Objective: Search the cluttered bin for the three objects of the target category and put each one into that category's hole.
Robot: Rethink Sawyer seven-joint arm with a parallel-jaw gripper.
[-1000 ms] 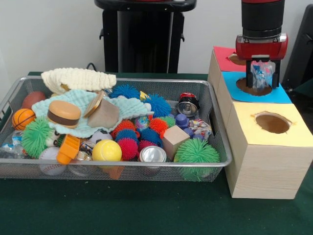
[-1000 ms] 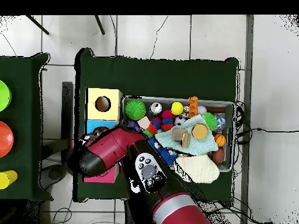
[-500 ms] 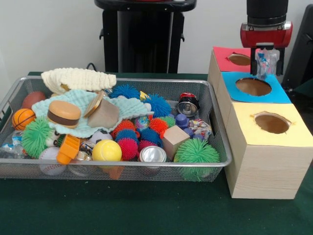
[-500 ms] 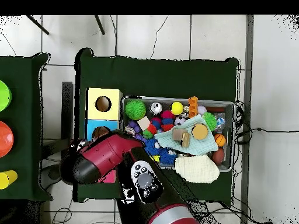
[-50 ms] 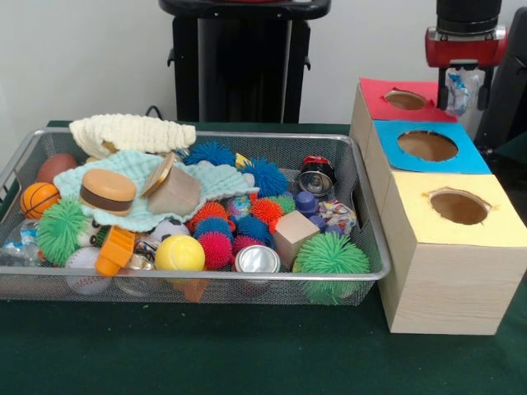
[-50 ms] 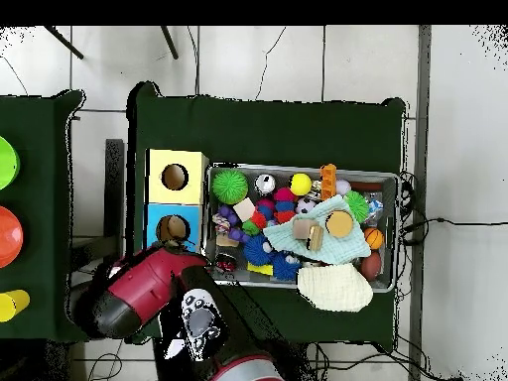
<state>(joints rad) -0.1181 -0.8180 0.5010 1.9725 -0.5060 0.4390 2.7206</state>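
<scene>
One crumpled clear wrapper (image 5: 459, 87) hangs between the two dark fingers (image 5: 443, 93) of the hand (image 5: 463, 97) — they are closed on it, and it dangles below the red wrist block at the right edge of the front view. Its long axis runs up and down, in line with the fingers, with the loose end pointing down at the boxes.

Straight under and just to the picture's left of the hand is the red box top with its hole (image 5: 404, 99); the blue-topped hole (image 5: 426, 146) lies nearer the camera, and the yellow-topped hole (image 5: 459, 206) nearer again. The hand rides well above all three, apart from every lid, so the coming move turns on which hole this wrapper belongs to. By my reading the red one is nearest: a short shift sideways and then a drop. I cannot tell from these views which category is the target.

Further out, the wire bin (image 5: 362, 247) is full — spiky balls, cans, a toy burger (image 5: 107, 190), cloths. Overhead, the arm (image 6: 139, 293) covers the red box and the hand itself.
</scene>
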